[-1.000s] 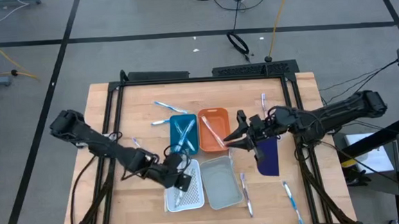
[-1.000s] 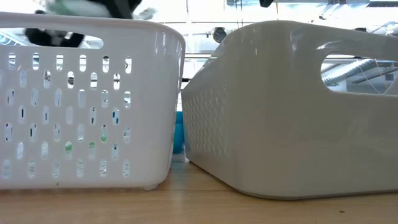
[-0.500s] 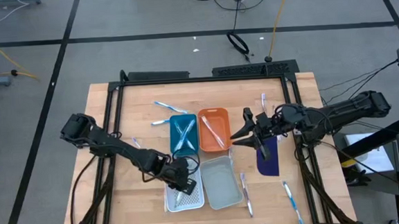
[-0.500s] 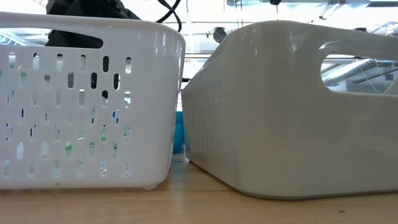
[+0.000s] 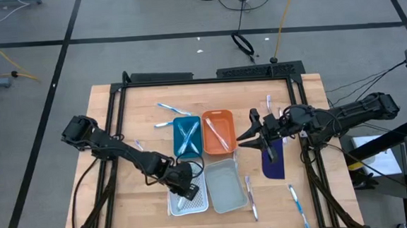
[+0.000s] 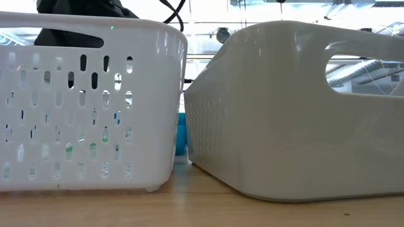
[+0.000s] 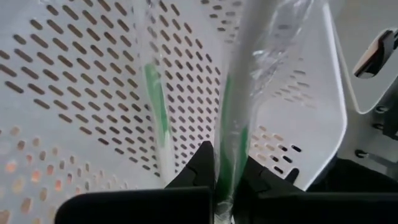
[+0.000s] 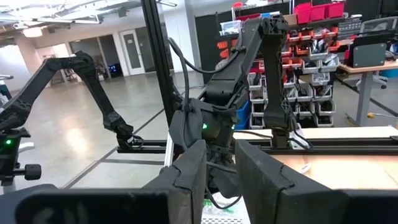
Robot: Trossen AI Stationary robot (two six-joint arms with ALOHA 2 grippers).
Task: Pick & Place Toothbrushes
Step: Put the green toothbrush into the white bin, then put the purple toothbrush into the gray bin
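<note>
Pinching a green toothbrush (image 7: 231, 149), the left hand (image 5: 187, 191) sits low between the white tray's (image 5: 175, 206) walls.

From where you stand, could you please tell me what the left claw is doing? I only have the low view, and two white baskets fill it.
Observer: The left claw is over the white tray, shut on a wrapped green toothbrush.
Operator: Is anything else lying in that tray?
Observer: Yes, a second green toothbrush lies on its perforated floor.
Operator: And where is the right claw?
Observer: The right claw hangs above the table between the orange tray and the blue pad.
</note>
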